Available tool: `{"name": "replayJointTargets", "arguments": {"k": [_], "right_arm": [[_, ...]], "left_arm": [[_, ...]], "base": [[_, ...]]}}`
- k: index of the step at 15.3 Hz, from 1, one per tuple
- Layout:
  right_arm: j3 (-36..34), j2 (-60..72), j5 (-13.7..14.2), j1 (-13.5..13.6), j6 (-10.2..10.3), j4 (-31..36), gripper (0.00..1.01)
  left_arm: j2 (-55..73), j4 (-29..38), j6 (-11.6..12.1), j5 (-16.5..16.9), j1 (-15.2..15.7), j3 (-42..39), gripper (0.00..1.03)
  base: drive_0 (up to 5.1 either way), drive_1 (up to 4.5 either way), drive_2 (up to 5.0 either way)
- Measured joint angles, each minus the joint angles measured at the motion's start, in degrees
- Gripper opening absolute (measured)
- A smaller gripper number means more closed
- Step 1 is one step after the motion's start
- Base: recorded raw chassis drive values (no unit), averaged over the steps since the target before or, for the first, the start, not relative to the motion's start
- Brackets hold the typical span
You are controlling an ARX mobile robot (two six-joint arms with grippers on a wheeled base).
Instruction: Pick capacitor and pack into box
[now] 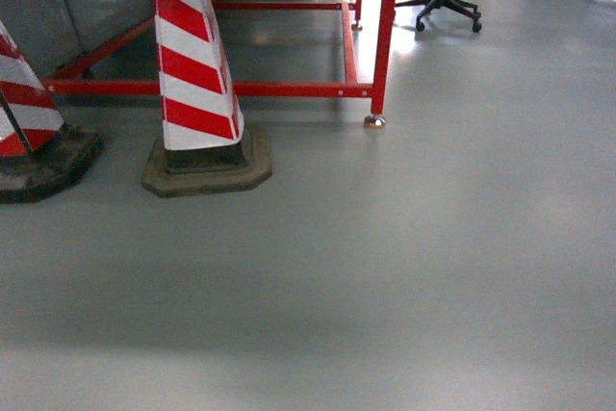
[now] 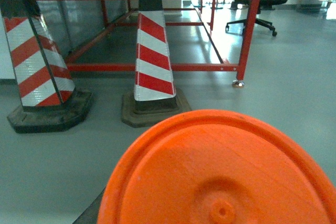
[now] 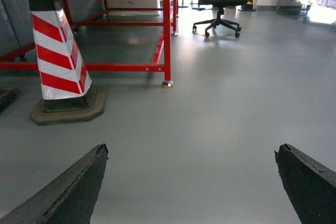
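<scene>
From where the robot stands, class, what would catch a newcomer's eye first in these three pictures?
The red-and-white striped cones stand out first, set on dark bases at the left beside a red metal frame. In the left wrist view a big orange disc fills the lower foreground, hiding the left end effector. The right end effector is open, its dark fingers spread wide over bare grey floor, with a black office chair far behind.
</scene>
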Motion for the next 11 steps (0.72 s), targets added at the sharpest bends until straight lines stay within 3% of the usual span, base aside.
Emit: {"name": "replayJointTargets", "arguments": {"k": [11], "right_arm": [[0.0, 0.0, 0.0, 0.0, 0.0, 0.0, 0.98]], "left_arm": [[0.0, -0.2, 0.0, 0.0, 0.0, 0.0, 0.43]], "base": [[-5.0, 2.47, 2.5]]}}
